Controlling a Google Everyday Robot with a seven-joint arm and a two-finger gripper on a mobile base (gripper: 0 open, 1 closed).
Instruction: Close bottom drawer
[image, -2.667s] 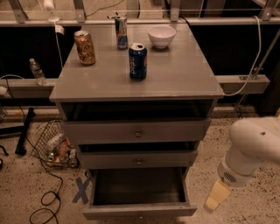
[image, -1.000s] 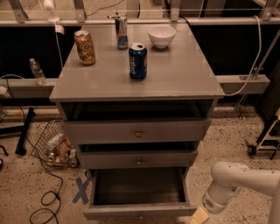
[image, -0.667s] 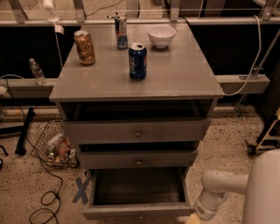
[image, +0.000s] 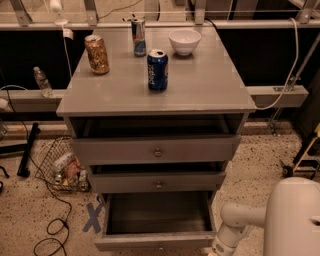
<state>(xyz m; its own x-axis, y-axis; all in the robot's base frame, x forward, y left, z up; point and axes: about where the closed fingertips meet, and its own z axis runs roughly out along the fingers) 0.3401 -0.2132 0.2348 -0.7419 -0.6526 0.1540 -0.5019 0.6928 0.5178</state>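
At btm edge, by open bottom drawer (image: 157, 216): end effector (image: 210, 251) cut off, state unclear.

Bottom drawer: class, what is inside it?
The bottom drawer stands open; its dark floor looks bare. Its back part is hidden under the middle drawer. The gripper sits low beside its right front corner.
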